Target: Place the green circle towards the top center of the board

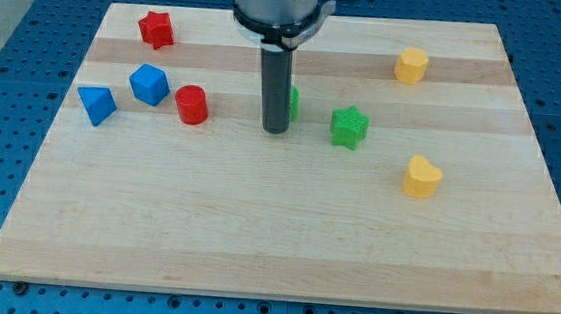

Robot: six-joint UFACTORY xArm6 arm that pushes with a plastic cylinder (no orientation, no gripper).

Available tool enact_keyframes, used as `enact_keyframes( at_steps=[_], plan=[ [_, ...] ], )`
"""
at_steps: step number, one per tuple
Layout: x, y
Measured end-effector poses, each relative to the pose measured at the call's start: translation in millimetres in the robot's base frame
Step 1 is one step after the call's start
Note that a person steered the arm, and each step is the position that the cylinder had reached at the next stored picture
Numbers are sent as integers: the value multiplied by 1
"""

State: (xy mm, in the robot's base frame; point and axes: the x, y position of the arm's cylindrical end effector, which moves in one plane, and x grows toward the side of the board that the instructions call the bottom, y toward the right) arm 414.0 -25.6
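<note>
The green circle (293, 102) is mostly hidden behind my rod; only a sliver of green shows at the rod's right side, near the board's upper middle. My tip (276, 130) rests on the wooden board (275, 227), just below and in front of the green circle, touching or nearly touching it. A green star (348, 126) lies to the right of the tip.
A red cylinder (192, 104), a blue block (149, 83) and a blue triangle (96, 104) lie to the tip's left. A red star (156, 29) is at the top left. A yellow block (411, 64) and a yellow heart (421, 177) lie at the right.
</note>
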Motion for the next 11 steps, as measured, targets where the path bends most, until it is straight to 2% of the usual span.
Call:
enact_keyframes(
  at_steps=[2,4,5,6,7,8,9,11],
  plan=[
    [-71,21],
    [-114,26],
    [-111,26],
    [-70,52],
    [-69,78],
    [-89,82],
    [-131,76],
    [-132,66]
  ],
)
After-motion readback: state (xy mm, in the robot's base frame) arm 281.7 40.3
